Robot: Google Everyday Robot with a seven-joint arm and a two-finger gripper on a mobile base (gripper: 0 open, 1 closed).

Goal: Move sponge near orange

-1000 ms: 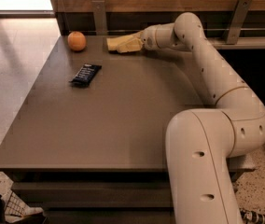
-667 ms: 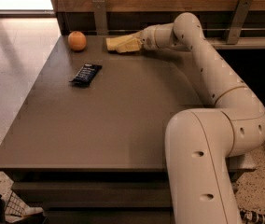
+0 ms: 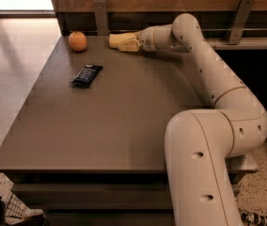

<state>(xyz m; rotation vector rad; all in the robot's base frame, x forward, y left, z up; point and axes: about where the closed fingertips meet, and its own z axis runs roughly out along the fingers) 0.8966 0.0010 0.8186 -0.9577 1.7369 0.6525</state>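
One orange, one dark snack bar, one sponge on a brown table, one gripper at the far edge, jaws open at the sponge

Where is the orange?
In the camera view, the orange sits at the far left corner of the table, left of the sponge and the tool, beyond the snack bar.

No visible change: gripper (far edge of table) sits where it was, at the sponge; gap to orange unchanged.
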